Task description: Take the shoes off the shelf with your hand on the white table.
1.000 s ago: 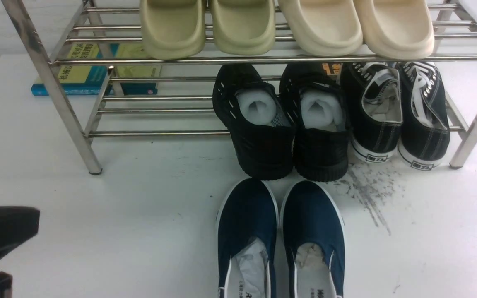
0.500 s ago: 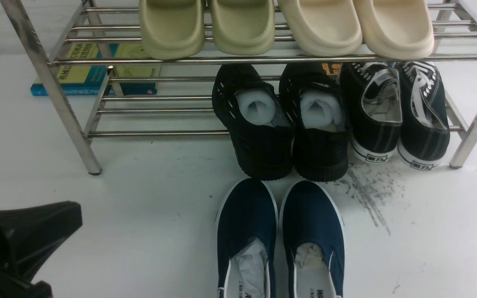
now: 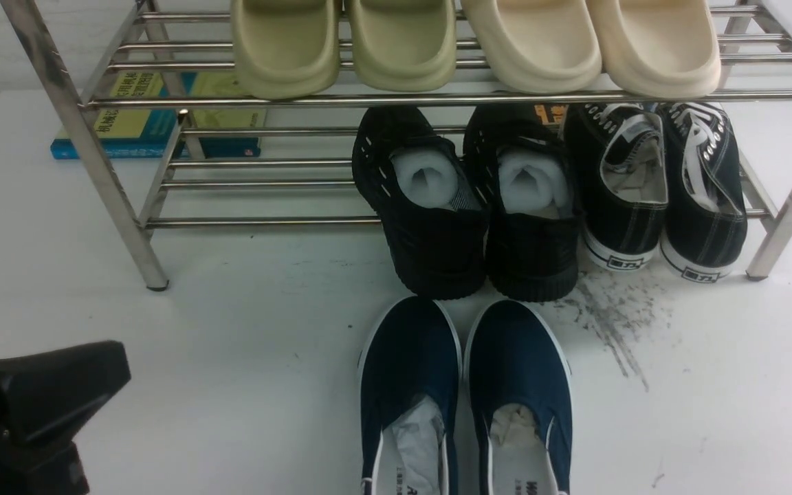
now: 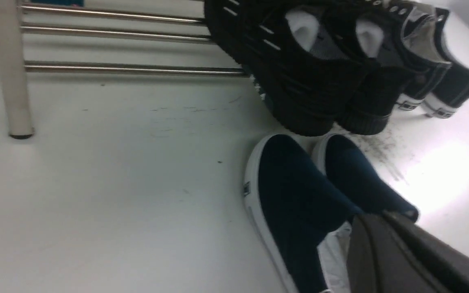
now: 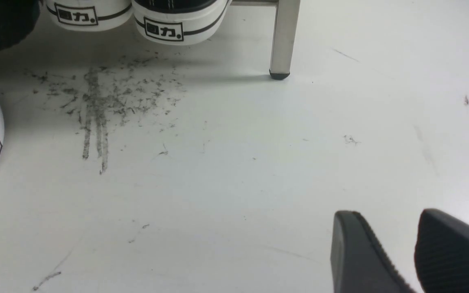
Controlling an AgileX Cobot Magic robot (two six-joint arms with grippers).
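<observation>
The navy-blue shoes point(image 3: 465, 392) sit side by side on the white desk point(image 3: 231, 357), off the shelf point(image 3: 121, 199), toes pointing toward 12 o'clock and paper stuffing showing in their white-trimmed openings. Just beyond their toes, at 12 o'clock, the heels of the all-black mesh pair point(image 3: 478, 206) hang over the front bar of the shelf's lower tier, close to the navy toes. At 1 o'clock stand the black laced sneakers point(image 3: 657, 185), with dark scuff streaks point(image 3: 609, 323) on the desk in front of them. On the upper tier rest green slippers point(image 3: 344, 45) and cream slippers point(image 3: 592, 45); a book point(image 3: 155, 117) lies behind the shelf at 10 o'clock. The left claw point(image 3: 31, 405) hangs at 9 o'clock of the shoes, well apart, pressed together and holding nothing. The right claw point(image 5: 415, 252) shows only in its wrist view, fingers spread a little over bare desk, empty.
</observation>
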